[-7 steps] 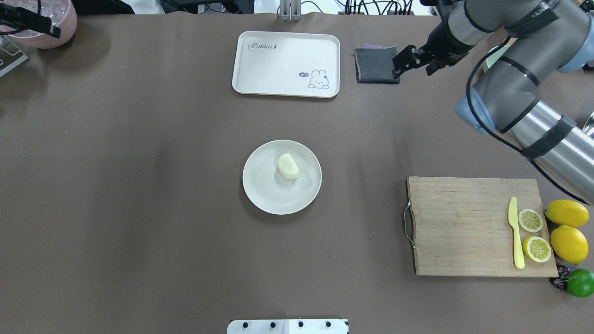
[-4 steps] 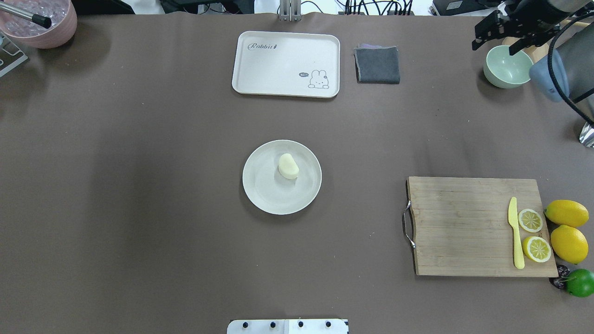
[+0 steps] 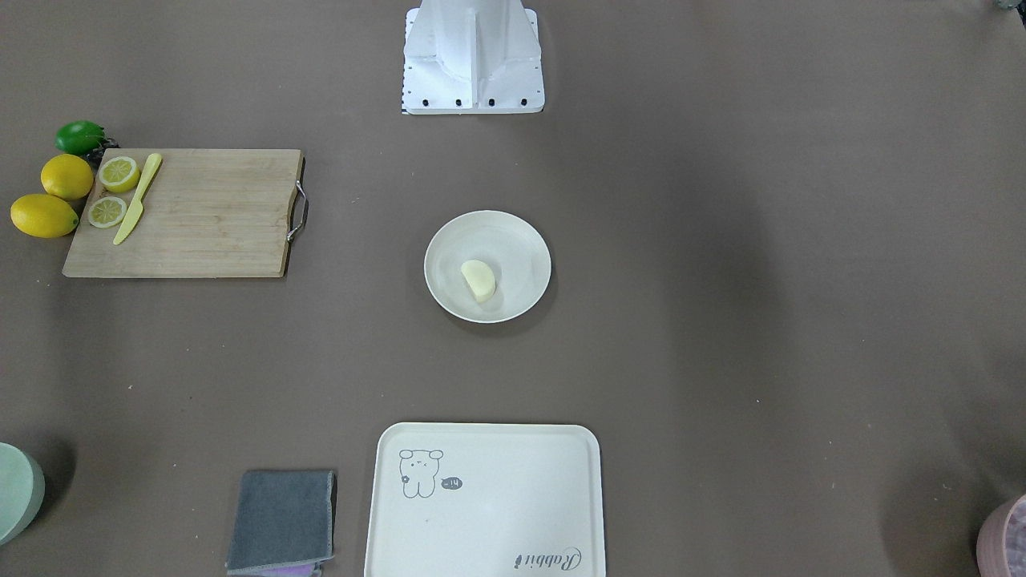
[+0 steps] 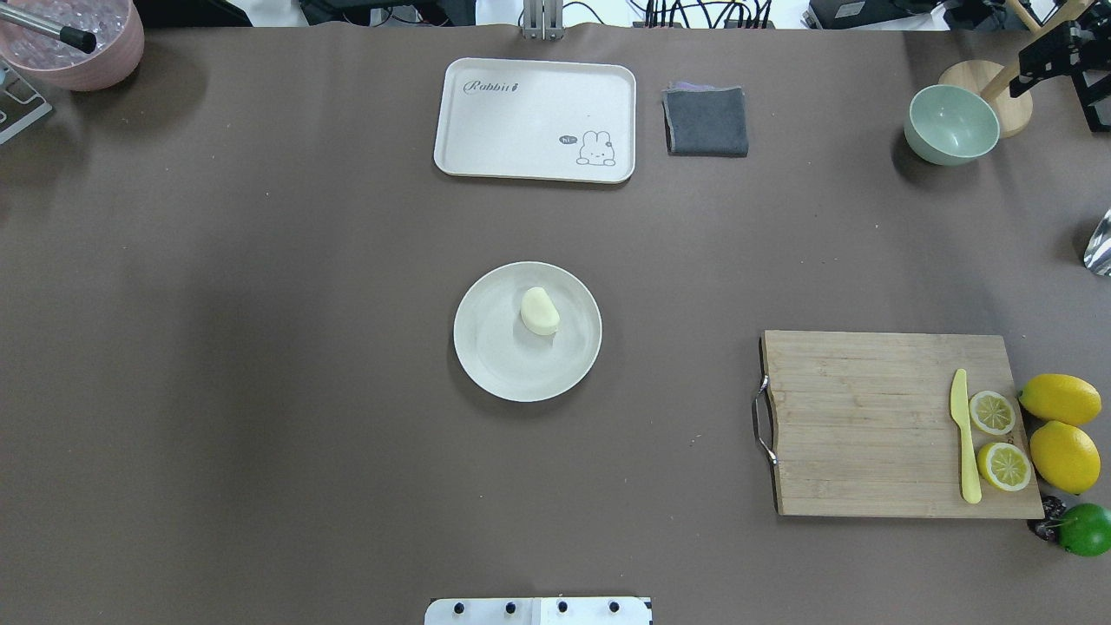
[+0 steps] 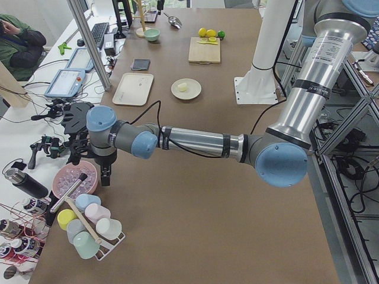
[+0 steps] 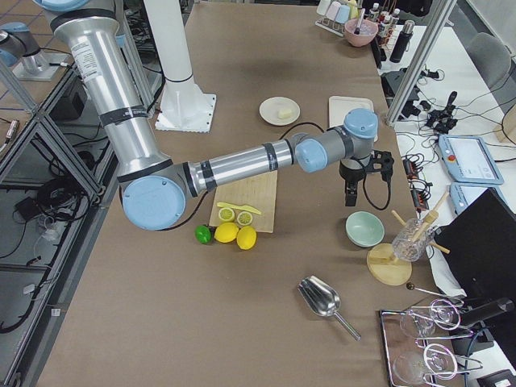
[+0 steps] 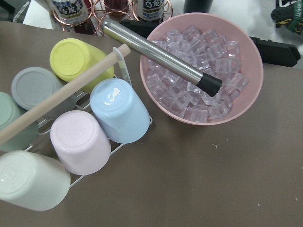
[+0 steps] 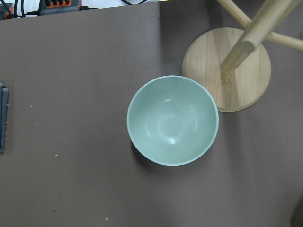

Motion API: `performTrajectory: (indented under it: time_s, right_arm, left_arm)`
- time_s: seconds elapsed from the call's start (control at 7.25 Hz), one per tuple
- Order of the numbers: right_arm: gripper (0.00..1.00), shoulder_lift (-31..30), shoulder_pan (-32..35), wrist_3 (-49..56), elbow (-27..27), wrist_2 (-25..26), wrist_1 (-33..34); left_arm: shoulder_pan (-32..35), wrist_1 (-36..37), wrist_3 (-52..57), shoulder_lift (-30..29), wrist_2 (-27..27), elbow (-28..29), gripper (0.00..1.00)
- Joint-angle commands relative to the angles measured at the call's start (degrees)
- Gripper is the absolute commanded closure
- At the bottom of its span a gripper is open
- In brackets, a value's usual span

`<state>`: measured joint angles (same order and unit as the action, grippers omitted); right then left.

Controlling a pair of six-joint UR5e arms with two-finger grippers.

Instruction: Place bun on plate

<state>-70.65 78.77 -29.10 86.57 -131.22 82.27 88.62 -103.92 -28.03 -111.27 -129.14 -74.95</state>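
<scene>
The pale cream bun (image 4: 539,312) lies on the round off-white plate (image 4: 486,365) in the middle of the table, a little right of the plate's centre. From the front the bun (image 3: 479,280) shows toward the near side of the plate (image 3: 517,240). Nothing touches it. My right gripper (image 4: 1072,78) is far away at the back right corner, partly cut off by the frame edge, its fingers apart and empty, near the green bowl (image 4: 950,124). My left gripper (image 5: 105,173) hangs over the pink ice bowl (image 5: 74,177). It is open.
A cream tray (image 4: 535,120) and a grey cloth (image 4: 706,121) lie at the back. A wooden cutting board (image 4: 868,425) with a yellow knife (image 4: 963,434), lemon halves and whole lemons sits at the right. A rack of cups (image 7: 80,137) stands beside the ice bowl.
The right arm has swung away from over the grey cloth to the back right corner. The left gripper has left the overhead view. Bun and plate have not moved.
</scene>
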Motion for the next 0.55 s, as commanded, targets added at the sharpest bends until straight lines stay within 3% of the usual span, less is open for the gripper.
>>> performTrajectory:
  time_s: [0.0, 0.28, 0.41]
  right_arm:
    - [0.00, -1.51, 1.82, 4.65, -0.17, 0.08, 0.00]
    - [0.00, -1.69, 2.88, 9.66, -1.04, 0.61, 0.08]
    - [0.00, -1.60, 3.49, 11.59, -1.40, 0.61, 0.00]
  left_arm:
    - [1.55, 0.91, 0.08, -0.18, -0.23, 0.06, 0.02]
    - [4.44, 2.31, 0.17, -0.18, -7.92, -0.28, 0.02]
    - [4.54, 2.23, 0.17, 0.17, -8.40, -0.29, 0.02]
